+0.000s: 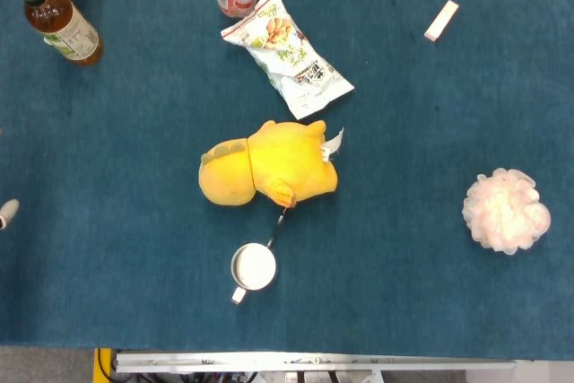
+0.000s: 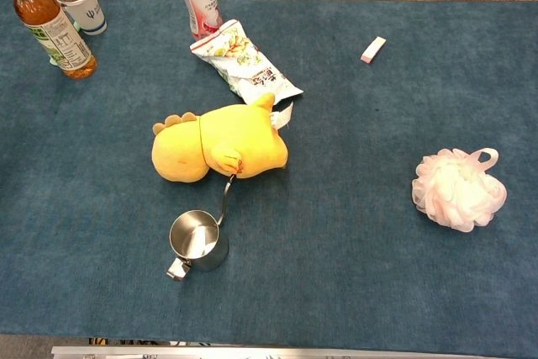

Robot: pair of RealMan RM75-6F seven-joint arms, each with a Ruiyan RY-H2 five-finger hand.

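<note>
Only a pale fingertip of the left hand [image 1: 7, 213] shows at the head view's left edge; whether it is spread or closed cannot be told. Nearest it, well apart to the right, lies the yellow plush toy [image 1: 269, 166], mid-table.

Chest view shows no hand; the yellow plush toy [image 2: 220, 147] lies just beyond the steel cup [image 2: 198, 241].

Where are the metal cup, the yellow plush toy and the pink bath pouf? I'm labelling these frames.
metal cup [image 2: 198, 240], chest view, inner wall.
yellow plush toy [image 1: 269, 165], head view, body.
pink bath pouf [image 2: 458, 190], chest view, ruffled middle.
</note>
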